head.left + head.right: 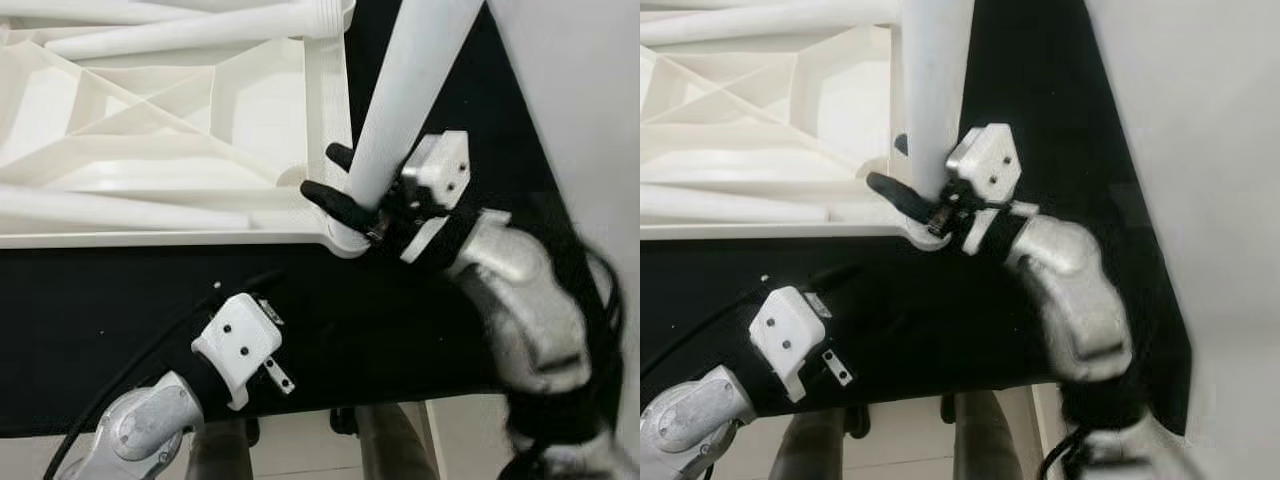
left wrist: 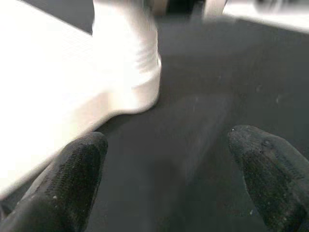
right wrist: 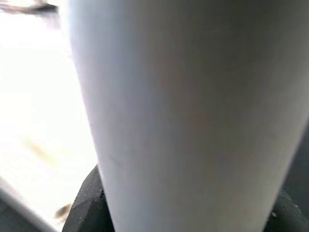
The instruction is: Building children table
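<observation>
Right gripper (image 1: 345, 185) clasps table leg (image 1: 400, 110)

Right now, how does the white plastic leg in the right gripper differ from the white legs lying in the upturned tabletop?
The gripped white plastic leg stands up at the upturned white tabletop's corner socket, clamped by the right gripper. The loose white legs lie flat inside the tabletop, unheld. All are plain white tubes.
</observation>
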Tool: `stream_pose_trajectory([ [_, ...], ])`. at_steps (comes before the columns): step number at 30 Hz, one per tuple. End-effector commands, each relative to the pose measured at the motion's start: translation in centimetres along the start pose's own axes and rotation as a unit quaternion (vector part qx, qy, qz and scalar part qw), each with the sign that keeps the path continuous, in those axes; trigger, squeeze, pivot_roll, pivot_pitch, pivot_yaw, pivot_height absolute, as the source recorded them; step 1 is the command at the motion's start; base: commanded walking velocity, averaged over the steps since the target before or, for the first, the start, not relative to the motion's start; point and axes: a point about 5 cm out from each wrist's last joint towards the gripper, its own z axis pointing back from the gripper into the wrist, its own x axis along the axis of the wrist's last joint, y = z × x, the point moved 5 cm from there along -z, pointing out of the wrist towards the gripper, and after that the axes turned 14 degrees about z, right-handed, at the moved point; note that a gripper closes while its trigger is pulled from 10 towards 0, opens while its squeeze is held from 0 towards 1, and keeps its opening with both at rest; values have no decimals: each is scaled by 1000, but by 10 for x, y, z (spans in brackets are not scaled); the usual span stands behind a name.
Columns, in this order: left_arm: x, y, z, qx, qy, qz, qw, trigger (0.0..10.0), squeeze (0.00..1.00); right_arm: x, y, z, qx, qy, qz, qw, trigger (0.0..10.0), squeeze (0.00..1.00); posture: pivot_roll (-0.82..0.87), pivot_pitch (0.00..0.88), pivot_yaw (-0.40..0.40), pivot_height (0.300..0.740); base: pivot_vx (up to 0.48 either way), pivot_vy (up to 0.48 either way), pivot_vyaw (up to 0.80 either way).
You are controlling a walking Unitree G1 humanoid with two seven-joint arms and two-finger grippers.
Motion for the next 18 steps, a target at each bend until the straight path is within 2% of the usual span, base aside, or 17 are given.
stream_pose_trajectory([
  [1, -4, -4, 3, -1, 6, 18, 1000, 10000, 0, -106, -30, 40, -115, 266, 9, 957, 0, 0, 76, 397, -67, 740, 0, 0, 0],
  [3, -4, -4, 3, -1, 6, 18, 1000, 10000, 0, -105, -31, 42, -123, 265, 9, 956, 0, 0, 76, 397, -67, 740, 0, 0, 0],
  [5, -3, -4, 3, 3, 3, 17, 1000, 10000, 0, -91, 8, 33, -53, 225, -25, 973, 0, 0, 83, 397, -59, 740, 0, 0, 0],
  [6, -3, -4, 3, 3, 3, 17, 1000, 10000, 0, -91, 8, 33, -53, 225, -25, 973, 0, 0, 83, 397, -59, 740, 0, 0, 0],
  [8, -3, -4, 3, 5, 3, 17, 1000, 10000, 0, -83, 25, 29, -25, 207, -38, 977, 0, 0, 87, 394, -58, 740, 0, 0, 0],
  [11, -3, -2, 3, 8, 3, 16, 1000, 10000, 0, -83, 26, 26, -22, 205, -41, 978, 0, 0, 87, 395, -58, 740, 0, 0, 0],
  [12, -3, -2, 4, 9, 3, 16, 1000, 10000, 0, -83, 26, 24, -22, 205, -40, 978, 2784, 0, 86, 394, -57, 740, 0, 0, 0],
  [13, -3, -2, 4, 9, 3, 16, 1000, 10000, 0, -81, 25, 22, -20, 203, -38, 978, 10000, 0, 87, 393, -58, 740, 0, 0, 0],
  [15, -3, -2, 4, 9, 4, 16, 1000, 10000, 0, -78, 25, 21, -27, 207, -35, 977, 10000, 0, 87, 393, -58, 740, 0, 0, 0],
  [16, -3, -2, 4, 9, 4, 16, 1000, 10000, 0, -74, 25, 18, -29, 199, -41, 979, 10000, 380, 85, 393, -58, 740, 0, 0, 0],
  [17, -3, -3, 3, 8, 3, 16, 1000, 10000, 0, -67, 22, 14, -35, 185, -47, 981, 10000, 1000, 85, 393, -58, 740, 0, 0, 0],
  [18, -3, -3, 3, 8, 3, 16, 1000, 10000, 0, -63, 20, 12, -39, 176, -52, 982, 10000, 1000, 85, 393, -58, 740, 0, 0, 0],
])
